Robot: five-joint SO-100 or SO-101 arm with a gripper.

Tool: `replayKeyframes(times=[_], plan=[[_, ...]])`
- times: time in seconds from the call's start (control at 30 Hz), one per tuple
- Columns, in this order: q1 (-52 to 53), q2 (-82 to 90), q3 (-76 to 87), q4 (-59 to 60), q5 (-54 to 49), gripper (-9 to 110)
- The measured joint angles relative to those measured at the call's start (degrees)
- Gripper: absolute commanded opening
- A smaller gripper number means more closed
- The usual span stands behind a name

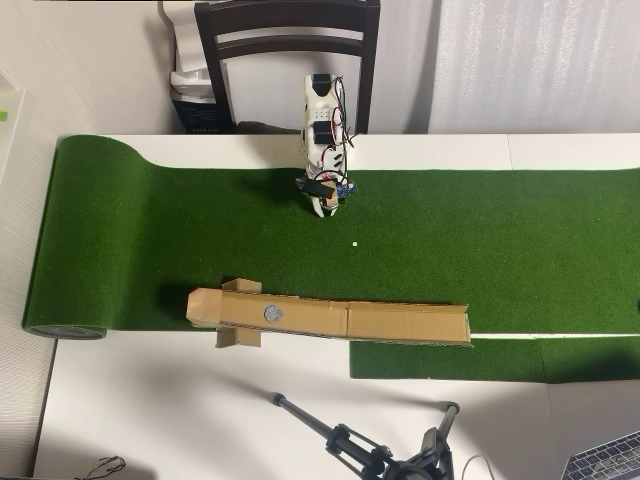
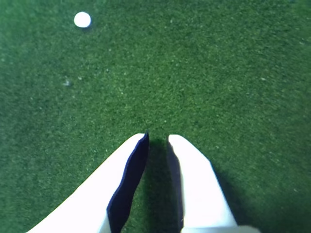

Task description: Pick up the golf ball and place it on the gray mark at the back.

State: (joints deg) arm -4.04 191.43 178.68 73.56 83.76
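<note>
The golf ball does not show in either view. The gray mark point(image 1: 273, 313) is a small round disc on the tan cardboard ramp point(image 1: 400, 322) at the near edge of the turf in the overhead view. My gripper point(image 1: 326, 209) hangs low over the green turf near its far edge, well away from the mark. In the wrist view my gripper point(image 2: 158, 137) points down at bare turf, its white fingers point(image 2: 194, 184) nearly together with nothing between them. A tiny white dot point(image 1: 354, 243) lies on the turf just beyond the gripper; it also shows in the wrist view point(image 2: 82, 19).
The green turf mat point(image 1: 150, 230) covers the white table, rolled up at the left end. A dark chair point(image 1: 288, 40) stands behind the arm. A black tripod point(image 1: 370, 450) and a laptop corner point(image 1: 610, 460) sit at the near edge.
</note>
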Motion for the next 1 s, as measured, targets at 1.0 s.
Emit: replayKeyframes(times=[1.0], plan=[[10.20,0.09,0.00,0.00,0.18,1]])
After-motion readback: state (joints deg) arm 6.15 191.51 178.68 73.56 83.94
